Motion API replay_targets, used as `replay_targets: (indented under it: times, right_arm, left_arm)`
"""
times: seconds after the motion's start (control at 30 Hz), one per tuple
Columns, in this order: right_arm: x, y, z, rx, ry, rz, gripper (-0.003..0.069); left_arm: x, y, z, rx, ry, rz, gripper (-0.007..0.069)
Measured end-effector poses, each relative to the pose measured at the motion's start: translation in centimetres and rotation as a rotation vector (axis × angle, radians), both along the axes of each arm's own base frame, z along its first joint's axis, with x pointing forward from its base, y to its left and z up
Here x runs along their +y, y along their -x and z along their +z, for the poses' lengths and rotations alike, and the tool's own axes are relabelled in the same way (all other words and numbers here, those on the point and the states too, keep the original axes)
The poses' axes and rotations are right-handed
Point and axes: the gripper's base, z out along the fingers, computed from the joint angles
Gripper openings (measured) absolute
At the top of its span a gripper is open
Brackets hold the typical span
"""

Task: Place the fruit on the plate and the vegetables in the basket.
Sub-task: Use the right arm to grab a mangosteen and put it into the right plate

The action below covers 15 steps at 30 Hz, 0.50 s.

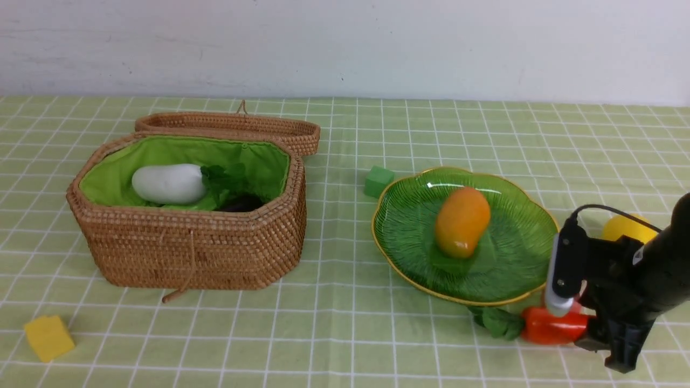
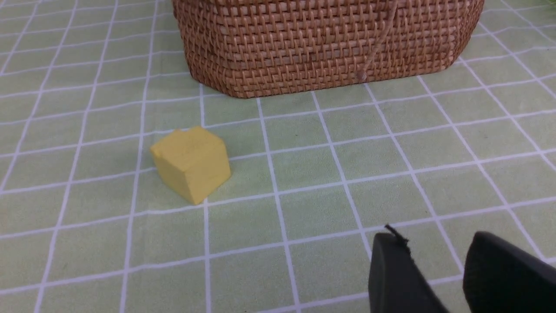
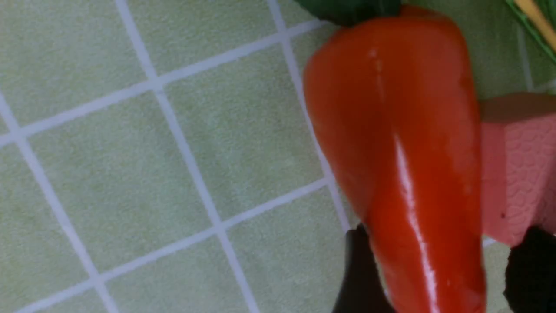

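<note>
An orange-red carrot [image 1: 550,326] [image 3: 399,152] with green leaves [image 1: 498,321] lies on the cloth just in front of the green plate [image 1: 512,258]. My right gripper [image 1: 593,337] [image 3: 443,278] is down over the carrot's thin end with one finger on each side. One finger touches it and a gap shows at the other, so the gripper is open. The mango [image 1: 462,221] lies on the plate. A yellow lemon [image 1: 625,229] peeks out behind the right arm. In the open basket [image 1: 188,248] lie the white radish [image 1: 168,183] and something dark [image 1: 242,203]. My left gripper [image 2: 434,243] is open and empty.
A pink foam cube [image 3: 517,174] sits right beside the carrot and one right finger. A green cube [image 1: 378,181] stands behind the plate's left rim. A yellow cube [image 1: 48,338] [image 2: 191,163] lies front left, near the basket's wall [image 2: 325,43]. The basket's lid hangs back.
</note>
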Motion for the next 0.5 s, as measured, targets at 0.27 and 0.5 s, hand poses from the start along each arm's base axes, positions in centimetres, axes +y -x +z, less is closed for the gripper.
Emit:
replay_targets:
  times: [0.27, 0.5]
  right_arm:
    - [0.1, -0.5, -1.2, 0.027, -0.011, -0.007, 0.0297]
    - [0.2, 0.6, -0.4, 0.082, -0.030, -0.007, 0.0286]
  left_arm:
    - [0.0, 0.0, 0.0, 0.000, 0.000, 0.000, 0.0238]
    - [0.0, 0.0, 0.0, 0.000, 0.000, 0.000, 0.0238]
